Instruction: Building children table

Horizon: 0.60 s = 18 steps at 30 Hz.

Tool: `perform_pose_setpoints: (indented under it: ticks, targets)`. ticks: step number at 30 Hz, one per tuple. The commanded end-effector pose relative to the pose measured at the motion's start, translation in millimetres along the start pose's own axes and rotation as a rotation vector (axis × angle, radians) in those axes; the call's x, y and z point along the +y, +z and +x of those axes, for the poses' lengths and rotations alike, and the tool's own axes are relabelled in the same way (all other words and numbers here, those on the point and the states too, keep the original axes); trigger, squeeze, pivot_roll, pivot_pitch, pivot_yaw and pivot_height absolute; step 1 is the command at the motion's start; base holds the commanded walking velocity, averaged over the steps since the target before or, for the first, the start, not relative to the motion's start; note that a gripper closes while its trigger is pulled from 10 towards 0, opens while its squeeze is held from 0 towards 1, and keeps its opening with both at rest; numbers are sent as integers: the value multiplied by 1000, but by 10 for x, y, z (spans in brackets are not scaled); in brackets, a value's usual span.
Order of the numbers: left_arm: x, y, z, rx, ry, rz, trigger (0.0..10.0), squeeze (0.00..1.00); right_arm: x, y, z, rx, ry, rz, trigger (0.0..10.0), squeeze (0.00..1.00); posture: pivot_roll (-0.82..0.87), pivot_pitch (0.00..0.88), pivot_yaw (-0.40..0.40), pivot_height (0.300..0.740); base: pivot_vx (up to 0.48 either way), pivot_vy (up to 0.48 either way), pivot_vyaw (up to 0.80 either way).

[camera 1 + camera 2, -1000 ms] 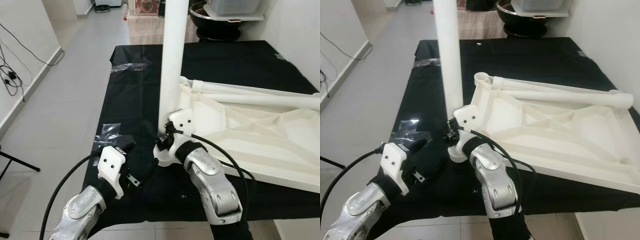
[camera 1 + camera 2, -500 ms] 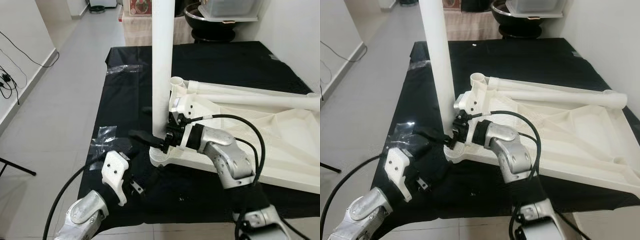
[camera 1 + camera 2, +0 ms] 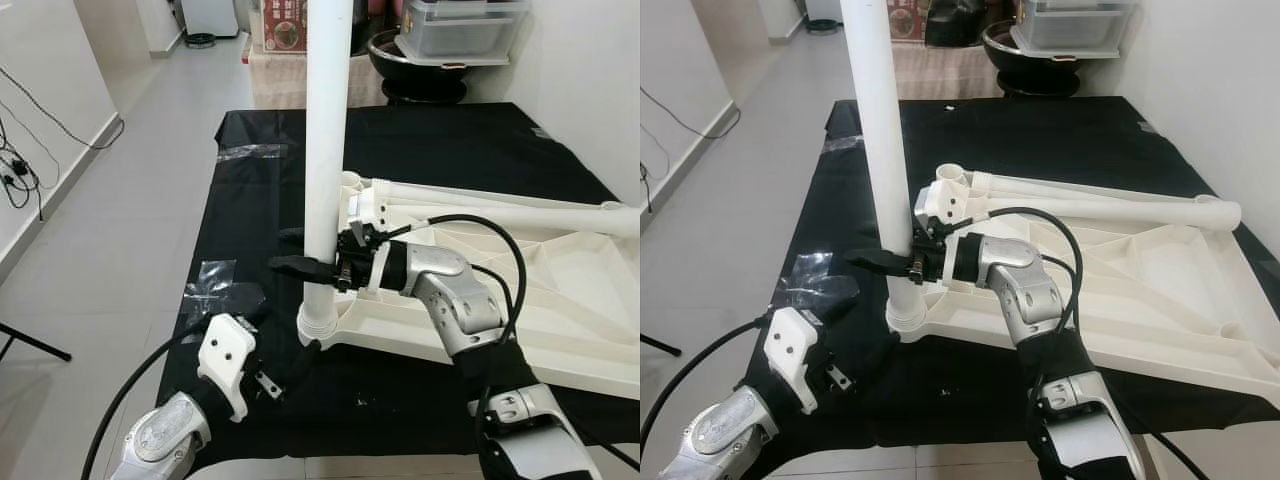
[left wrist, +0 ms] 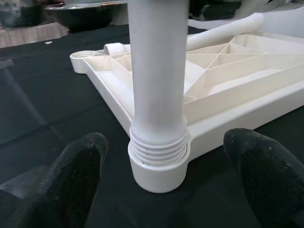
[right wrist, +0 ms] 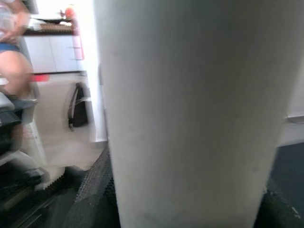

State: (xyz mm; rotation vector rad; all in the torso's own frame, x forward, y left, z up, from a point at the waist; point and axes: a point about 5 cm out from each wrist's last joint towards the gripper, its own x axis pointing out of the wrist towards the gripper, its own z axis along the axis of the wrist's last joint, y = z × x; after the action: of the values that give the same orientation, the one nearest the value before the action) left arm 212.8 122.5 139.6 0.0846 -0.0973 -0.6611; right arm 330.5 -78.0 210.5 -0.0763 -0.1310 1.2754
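We see our right gripper (image 3: 305, 266) closed around a tall white plastic table leg (image 3: 327, 150), its black fingers (image 3: 290, 264) wrapping the tube a little above its base. In the right wrist view the tube sits between the two fingers, pressed close against the camera.

Our left gripper (image 4: 166, 178) hangs low at the near left corner of the surface, its fingers (image 4: 78, 164) spread wide and holding nothing. In its wrist view, one finger lies on either side of the leg's foot, neither touching it.

The upright leg stands in a round socket (image 4: 159, 164) at the corner of a white plastic tabletop (image 3: 560, 290) that lies upside down with its ribbed underside up. A second white leg (image 3: 500, 205) lies flat along the tabletop's far edge. We count two legs and one tabletop.

The surface (image 3: 260, 200) is draped in black cloth, with crumpled clear plastic film (image 3: 215, 280) near its left edge. Beyond its far edge sit a dark round bowl (image 3: 415, 60) and a clear plastic storage box (image 3: 460, 25). Pale floor tiles (image 3: 120, 230) run along the left, with black cables (image 3: 20, 160) by a white wall.
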Motion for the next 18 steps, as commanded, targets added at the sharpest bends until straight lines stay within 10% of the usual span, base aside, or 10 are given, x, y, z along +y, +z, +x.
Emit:
perform_pose_setpoints:
  ticks: [1, 4, 5, 6, 17, 18]
  targets:
    - [16, 14, -71, 20, 26, 28, 10000, 0, -77, -133, -17, 73, -272, -23, 0, 0, 54, 25, -35, 740, 0, 0, 0]
    - [18, 10, -103, 30, 42, 29, 10000, 0, -162, -205, -72, 121, -539, -30, 0, 0, 54, 30, -35, 740, 0, 0, 0]
    - [6, 6, -179, 43, 66, 16, 10000, 0, 20, -338, -253, 176, -963, 43, 0, 0, 38, 47, -30, 740, 0, 0, 0]
    - [-5, 6, -208, 46, 72, 12, 10000, 0, 143, -350, -289, 179, -1029, 71, 0, 0, 38, 47, -30, 740, 0, 0, 0]
    - [35, -19, -187, 44, 118, 24, 10000, 0, 237, -330, -23, 139, -892, 77, 0, 0, 18, 37, -16, 740, 0, 0, 0]
    - [37, -20, -170, 40, 124, 28, 10000, 0, 243, -257, 57, 119, -847, 65, 10000, 0, 19, 36, -22, 740, 0, 0, 0]
